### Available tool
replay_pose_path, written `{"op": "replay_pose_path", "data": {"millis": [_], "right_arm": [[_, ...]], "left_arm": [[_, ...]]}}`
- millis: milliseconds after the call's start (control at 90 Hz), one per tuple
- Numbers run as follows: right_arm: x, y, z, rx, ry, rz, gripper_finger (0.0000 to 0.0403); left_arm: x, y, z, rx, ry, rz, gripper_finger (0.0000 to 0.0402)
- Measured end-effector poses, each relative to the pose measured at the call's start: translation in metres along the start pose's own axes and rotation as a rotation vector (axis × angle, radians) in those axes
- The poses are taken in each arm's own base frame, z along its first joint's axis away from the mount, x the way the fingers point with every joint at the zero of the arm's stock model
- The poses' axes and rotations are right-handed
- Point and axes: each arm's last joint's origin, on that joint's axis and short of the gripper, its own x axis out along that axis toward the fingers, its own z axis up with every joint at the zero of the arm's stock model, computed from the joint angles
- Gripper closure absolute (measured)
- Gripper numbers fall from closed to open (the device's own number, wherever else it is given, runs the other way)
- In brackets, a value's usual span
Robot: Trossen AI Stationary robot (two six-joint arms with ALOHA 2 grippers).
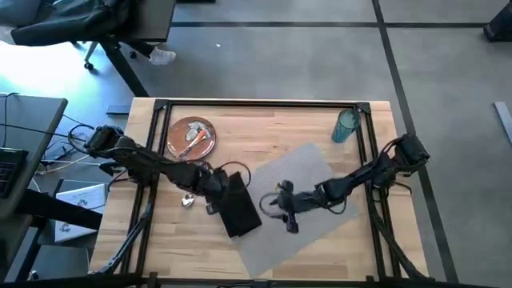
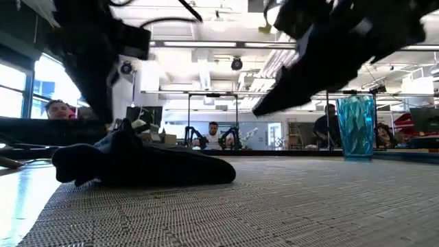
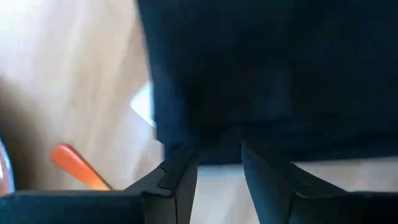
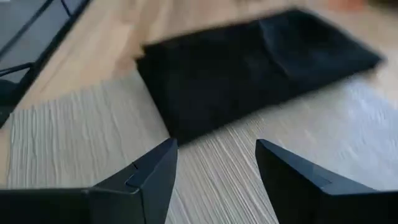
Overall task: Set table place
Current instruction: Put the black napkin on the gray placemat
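Observation:
The black napkin (image 1: 238, 206) lies folded across the left edge of the grey placemat (image 1: 308, 200), partly on the wooden table (image 1: 272, 128). My left gripper (image 1: 214, 186) is partly open at the napkin's far-left end, which stands bunched up (image 2: 125, 137) while the rest lies flat. My right gripper (image 1: 282, 205) hovers open over the placemat, just right of the napkin (image 4: 249, 68), touching nothing. The orange-brown plate (image 1: 192, 138) at the far left carries cutlery. The teal tumbler (image 1: 346, 126) stands upright at the far right. My left gripper has its two fingers apart at the napkin's edge (image 3: 217, 149), at the napkin's far-left end. It comes slanting down from the table's left. That end is raised in a small bunch; the rest of the napkin lies on the placemat and the wood.
An orange-handled utensil (image 3: 78, 167) lies on the wood near my left gripper, and a small silver piece (image 1: 188, 200) lies left of the napkin. The placemat lies skewed to the table's edges. The black frame rails (image 1: 156, 132) run along both sides.

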Motion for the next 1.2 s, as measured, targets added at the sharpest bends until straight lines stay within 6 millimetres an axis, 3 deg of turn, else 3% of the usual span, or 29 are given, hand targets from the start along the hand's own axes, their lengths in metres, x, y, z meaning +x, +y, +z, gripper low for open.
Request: {"op": "replay_pose_path", "data": {"millis": [189,411,633,1200], "right_arm": [[0.036,0.021,0.021,-0.126,0.022,-0.052,0.0199],[0.063,0.031,0.035,-0.149,0.119,-0.121,0.0199],[0.065,0.037,0.034,-0.087,0.144,-0.130,0.0199],[0.068,0.046,0.027,-0.120,0.143,-0.094,0.0199]], "left_arm": [[-0.008,-0.029,-0.029,0.004,-0.069,0.019,0.0289],[0.012,-0.038,-0.062,-0.079,-0.153,0.006,0.0289],[0.033,-0.035,-0.071,-0.139,-0.299,-0.025,0.0289],[0.068,-0.020,-0.091,-0.206,-0.387,-0.003,0.0289]]}}
